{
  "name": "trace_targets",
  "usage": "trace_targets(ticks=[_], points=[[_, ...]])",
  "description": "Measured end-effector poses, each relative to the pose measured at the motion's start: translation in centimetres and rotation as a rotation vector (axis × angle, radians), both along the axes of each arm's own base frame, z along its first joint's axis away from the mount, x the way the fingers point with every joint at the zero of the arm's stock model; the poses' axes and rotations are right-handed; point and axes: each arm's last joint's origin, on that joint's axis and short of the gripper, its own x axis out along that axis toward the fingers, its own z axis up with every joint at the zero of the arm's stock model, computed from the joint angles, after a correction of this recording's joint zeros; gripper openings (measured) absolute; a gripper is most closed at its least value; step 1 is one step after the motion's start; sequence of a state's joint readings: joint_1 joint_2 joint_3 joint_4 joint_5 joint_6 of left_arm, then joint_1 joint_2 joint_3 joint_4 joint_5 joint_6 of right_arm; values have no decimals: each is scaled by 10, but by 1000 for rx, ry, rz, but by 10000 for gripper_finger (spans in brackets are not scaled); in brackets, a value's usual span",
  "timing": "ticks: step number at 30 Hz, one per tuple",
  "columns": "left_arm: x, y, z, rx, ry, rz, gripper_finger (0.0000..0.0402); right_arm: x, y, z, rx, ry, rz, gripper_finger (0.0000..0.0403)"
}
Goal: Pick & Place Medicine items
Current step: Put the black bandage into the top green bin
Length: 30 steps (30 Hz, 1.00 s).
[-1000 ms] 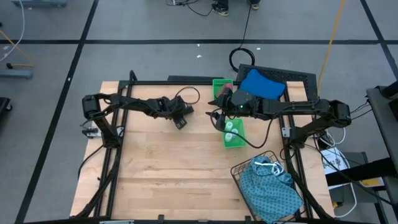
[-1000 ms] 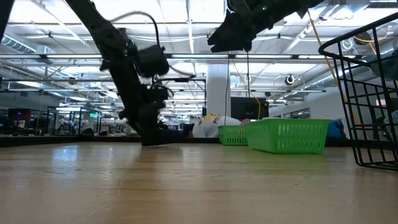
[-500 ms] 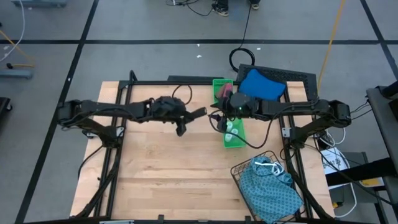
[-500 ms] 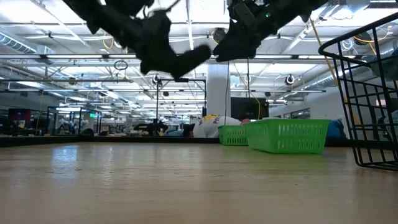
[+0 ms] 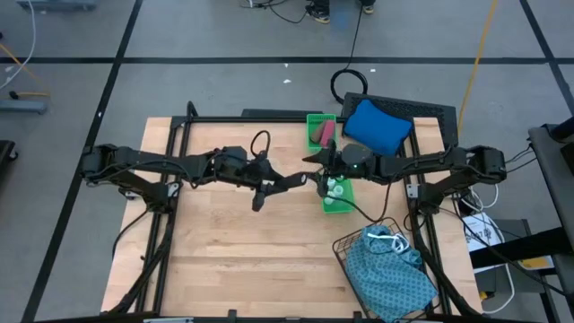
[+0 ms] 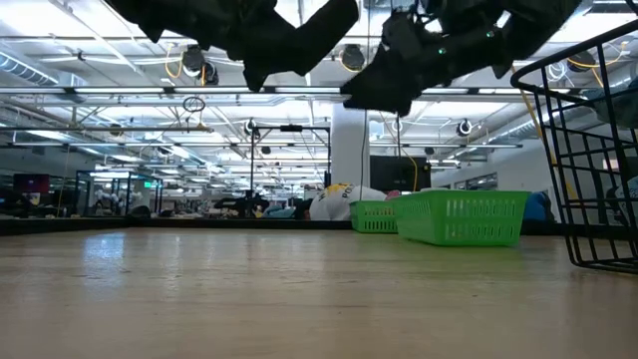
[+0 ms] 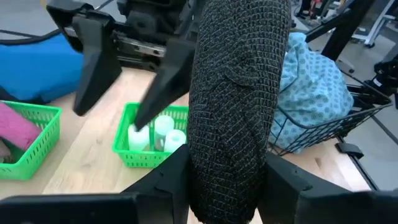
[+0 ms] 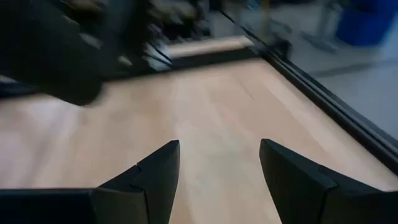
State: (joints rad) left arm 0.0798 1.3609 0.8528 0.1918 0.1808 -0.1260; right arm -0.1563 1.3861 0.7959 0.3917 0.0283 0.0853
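My left gripper is shut on a black, rough-wrapped cylinder, one of the medicine items, held high above the table's middle. Its free end points toward my right gripper. That gripper stands open just to the right and faces it, with nothing between its fingers. Below it a green tray holds white round-topped vials. A second green tray farther back holds a magenta-pink item. My left gripper pinches the black cylinder between its two fingers, at the end nearest the wrist. The fingers come from the table's left, nearly level, and the cylinder reaches out beyond them toward the right. It is lifted clear of the table.
A wire basket with a teal patterned cloth stands at the near right corner. A blue cushion lies at the far right behind the trays. Bare wooden tabletop spreads across the left and near parts.
My left gripper has risen from the tabletop with the black cylinder and gone toward the table's right, toward my right gripper. It has tipped from pointing down to nearly level. The cylinder is now lifted clear. My right gripper has sunk a little.
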Motion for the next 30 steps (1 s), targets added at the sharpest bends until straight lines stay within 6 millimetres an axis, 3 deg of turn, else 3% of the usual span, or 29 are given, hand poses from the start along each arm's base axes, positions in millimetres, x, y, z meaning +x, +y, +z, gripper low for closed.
trace_targets(ticks=[5, 11, 20, 26, 30], points=[[-1, 1, -3, 6, 36, 21, 145, -2, 11, 1, -17, -165, 151, 210], [-5, 3, -14, 140, 153, 115, 145, -3, 16, 1, -17, -173, 175, 212], [-14, 5, -27, 268, 335, 273, 145, 0, 16, 8, -39, -184, 123, 273], [-14, 5, -27, 265, 334, 274, 145, 15, 17, 34, -116, -90, 161, 296], [-14, 4, -26, 256, 325, 280, 145, 26, 15, 37, -145, -20, 171, 299]])
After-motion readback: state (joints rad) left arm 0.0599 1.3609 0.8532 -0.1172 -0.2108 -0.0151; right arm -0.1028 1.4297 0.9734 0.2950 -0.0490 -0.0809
